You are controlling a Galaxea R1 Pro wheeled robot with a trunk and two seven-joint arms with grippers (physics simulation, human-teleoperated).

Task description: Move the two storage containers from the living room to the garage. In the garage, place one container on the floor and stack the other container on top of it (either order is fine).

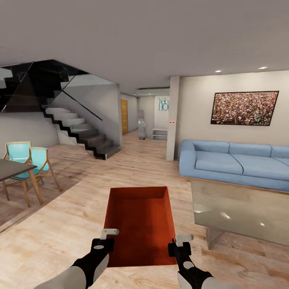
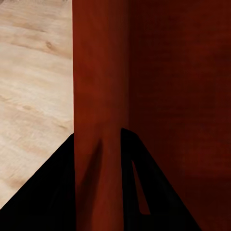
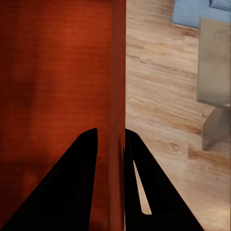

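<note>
I am in the living room, over its pale wood-plank floor (image 1: 72,224). One orange-red open-top storage container (image 1: 140,224) hangs low in front of me between both arms, and its inside is empty. My left gripper (image 1: 105,241) is shut on the container's left wall (image 2: 96,86), one finger inside and one outside. My right gripper (image 1: 176,245) pinches the right wall (image 3: 118,72) the same way. In the wrist views the black fingers straddle the thin red walls at the left gripper (image 2: 98,139) and the right gripper (image 3: 111,132).
A glass coffee table (image 1: 241,208) stands close on the right, with a blue sofa (image 1: 237,162) behind it. At the left are a dark table (image 1: 10,168) with teal chairs (image 1: 38,160). Stairs (image 1: 76,128), a pillar (image 1: 173,116) and a hallway with a wood door (image 1: 124,116) lie ahead.
</note>
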